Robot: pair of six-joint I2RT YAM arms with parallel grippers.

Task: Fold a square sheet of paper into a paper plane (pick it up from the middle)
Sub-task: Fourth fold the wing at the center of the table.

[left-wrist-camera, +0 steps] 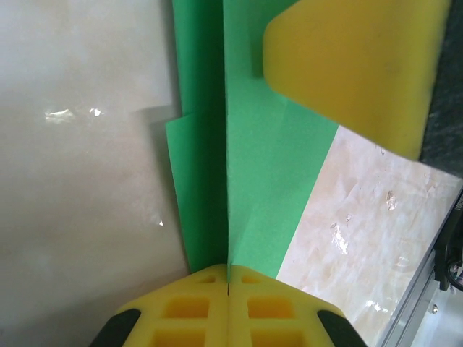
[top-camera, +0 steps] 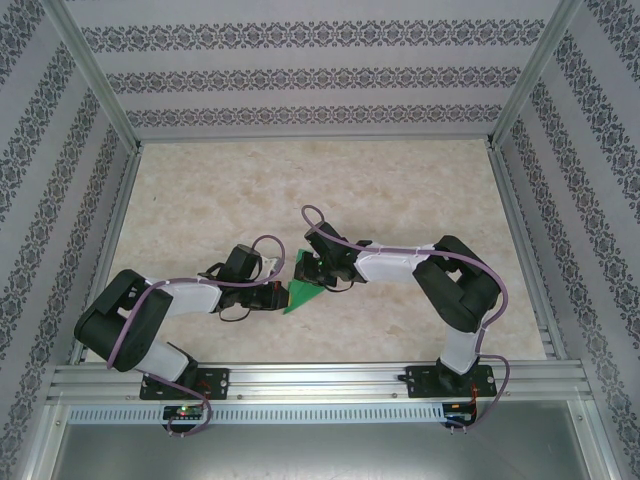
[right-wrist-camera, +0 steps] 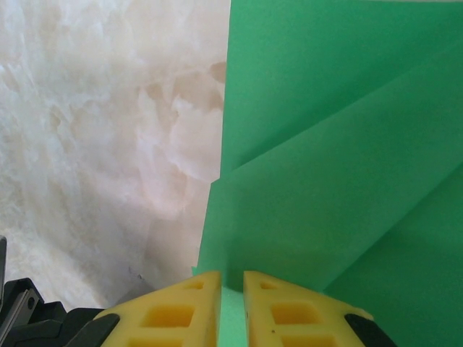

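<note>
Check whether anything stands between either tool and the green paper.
Nothing visible does. The left tool is shut on the crease of the green paper, and the right tool is right at its edge, green showing between its fingers.

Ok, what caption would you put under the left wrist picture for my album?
Left gripper pinching the folded green paper while another yellow finger hangs over its far end.

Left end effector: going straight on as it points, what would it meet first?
The green paper it pinches; what it would meet beyond that is unclear.
</note>
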